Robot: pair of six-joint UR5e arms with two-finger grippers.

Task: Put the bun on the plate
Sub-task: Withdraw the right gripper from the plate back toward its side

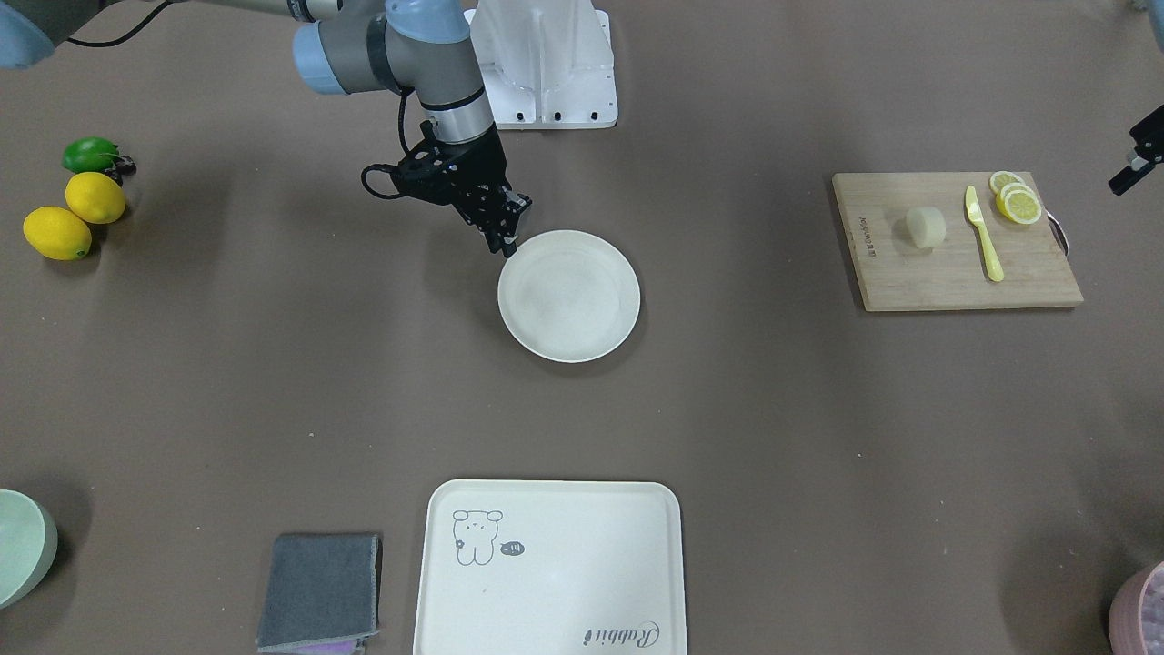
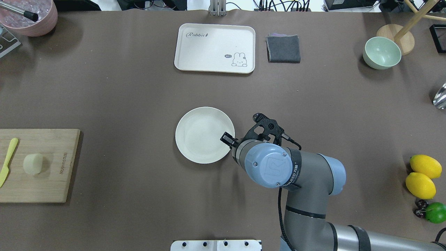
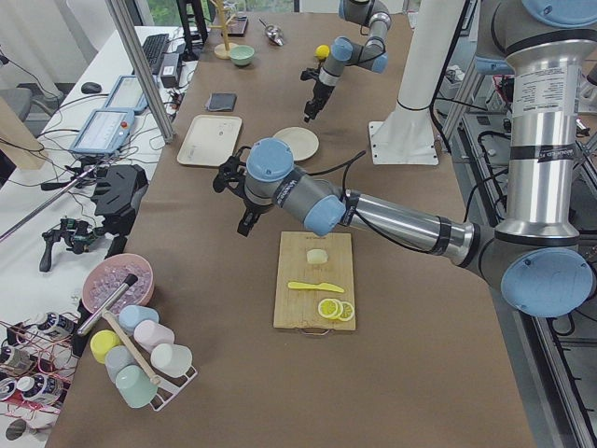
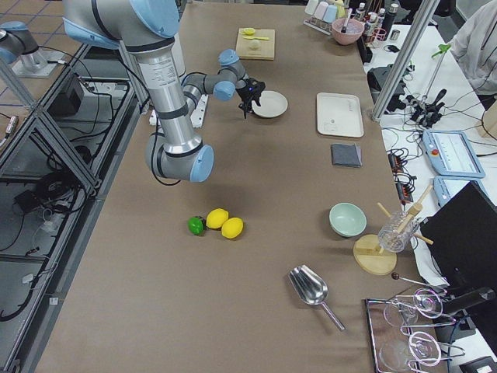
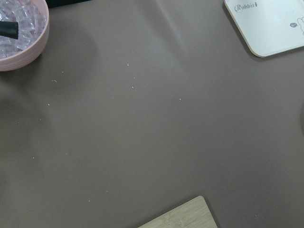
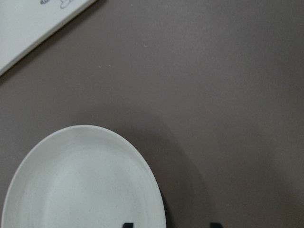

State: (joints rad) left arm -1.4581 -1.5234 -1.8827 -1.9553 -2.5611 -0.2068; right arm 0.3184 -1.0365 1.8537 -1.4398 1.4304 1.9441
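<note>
Two arms up: my right gripper (image 1: 506, 242) hangs at the rim of the plate (image 1: 582, 309), jaws apart. My left gripper (image 3: 247, 222) is held high, jaws wide open. The bun (image 1: 926, 226) sits on the cutting board (image 1: 946, 277), well apart from the plate.

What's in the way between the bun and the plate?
Nothing visible: only bare table lies between the bun on the cutting board and the plate. The right pincer sits at the plate's rim, on the side away from the bun.
</note>
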